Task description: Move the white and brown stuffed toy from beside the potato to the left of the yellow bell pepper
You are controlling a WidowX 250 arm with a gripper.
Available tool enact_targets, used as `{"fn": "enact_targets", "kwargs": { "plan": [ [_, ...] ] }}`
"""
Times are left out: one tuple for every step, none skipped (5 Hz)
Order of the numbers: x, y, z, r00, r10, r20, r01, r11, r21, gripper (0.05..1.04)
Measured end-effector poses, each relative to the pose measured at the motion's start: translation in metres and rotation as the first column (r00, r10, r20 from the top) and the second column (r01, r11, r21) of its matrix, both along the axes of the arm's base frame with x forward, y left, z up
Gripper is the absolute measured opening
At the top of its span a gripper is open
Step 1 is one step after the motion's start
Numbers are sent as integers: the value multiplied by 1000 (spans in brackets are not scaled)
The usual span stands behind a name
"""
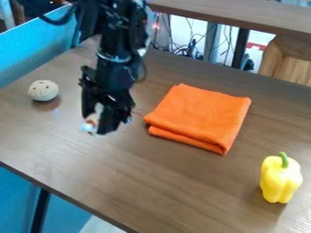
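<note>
The gripper (99, 119) hangs over the left part of the table, between a speckled pale ball and an orange cloth. It is shut on a small white and orange object (90, 122), partly hidden by the black fingers. The ball (43, 90) rests on the wood to the left. To the right lies the folded orange cloth (200, 117), apart from the gripper. A yellow bell pepper (280, 178) with a green stem stands upright at the lower right.
The brown wooden table (152, 177) has its front edge running diagonally at the lower left. A blue panel (36, 50) borders its upper left side. Behind the table are cables, metal posts and a raised wooden shelf (243, 13).
</note>
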State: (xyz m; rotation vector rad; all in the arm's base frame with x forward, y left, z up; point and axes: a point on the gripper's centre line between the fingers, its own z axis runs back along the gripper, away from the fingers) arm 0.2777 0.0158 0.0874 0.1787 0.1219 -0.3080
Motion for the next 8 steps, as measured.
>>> {"fn": "enact_targets", "kwargs": {
  "plan": [
    [-9, -37, -9, 989, -133, -58, 130, 990, -49, 601],
    [-21, -59, -25, 972, -199, -121, 196, 980, -35, 601],
    [-28, -72, -45, 955, -225, -195, 222, 974, -33, 600],
    [-35, -89, -61, 943, -243, -225, 251, 968, 7, 600],
    [-35, -97, -70, 931, -274, -242, 287, 958, 21, 600],
    [-33, -99, -70, 934, -279, -223, 289, 957, 17, 599],
    [-22, -105, -67, 962, -267, -64, 267, 964, -18, 701],
    [-12, -102, -61, 974, -225, 27, 226, 973, -53, 975]
  ]
}}
